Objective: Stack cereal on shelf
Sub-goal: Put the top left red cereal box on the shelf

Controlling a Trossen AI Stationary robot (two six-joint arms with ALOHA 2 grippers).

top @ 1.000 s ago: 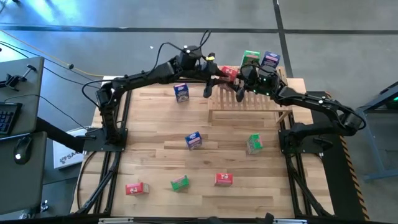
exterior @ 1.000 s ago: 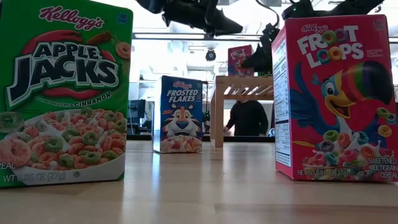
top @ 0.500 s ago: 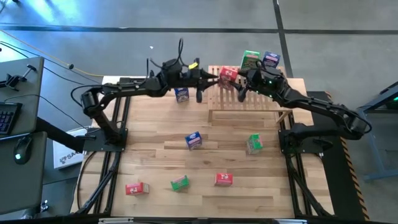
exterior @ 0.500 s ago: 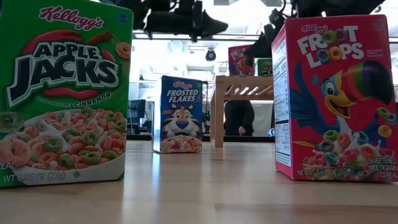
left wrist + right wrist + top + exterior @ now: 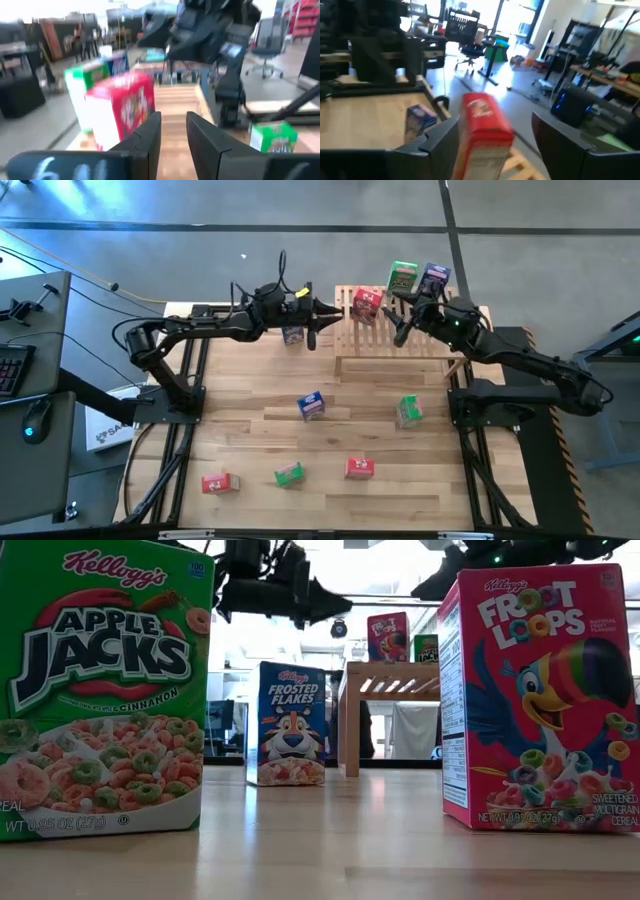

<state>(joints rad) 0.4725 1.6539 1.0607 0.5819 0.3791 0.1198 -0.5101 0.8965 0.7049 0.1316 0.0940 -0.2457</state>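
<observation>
The light wooden slatted shelf (image 5: 395, 330) was found at the far right corner of the plank bench (image 5: 250, 420). Three miniature cereal boxes stood upright on it: a red box (image 5: 366, 303) at its left end, and a green box (image 5: 402, 278) and a blue box (image 5: 433, 278) side by side along its far edge.

The left hand (image 5: 312, 326) was observed just off the left end of the shelf, clear of the red box. Its fingers (image 5: 150, 134) stood a narrow gap apart, and nothing was held between them. A blue box (image 5: 292, 333) stood on the bench beneath the left arm, near the far edge.

The right hand (image 5: 400, 326) was positioned over the shelf, just to the right of the red box. Its fingers (image 5: 442, 137) were spread wide, with the red box seen between them from the wrist view but not gripped; no contact could be confirmed.

Five further boxes were noted on the bench. A blue box (image 5: 311, 406) lay near the middle and a green box (image 5: 408, 411) lay to its right, in front of the shelf. Along the near edge, a red box (image 5: 218, 482), a green box (image 5: 289, 474) and a red box (image 5: 360, 468) were set in a loose row from left to right, well apart from one another.
</observation>
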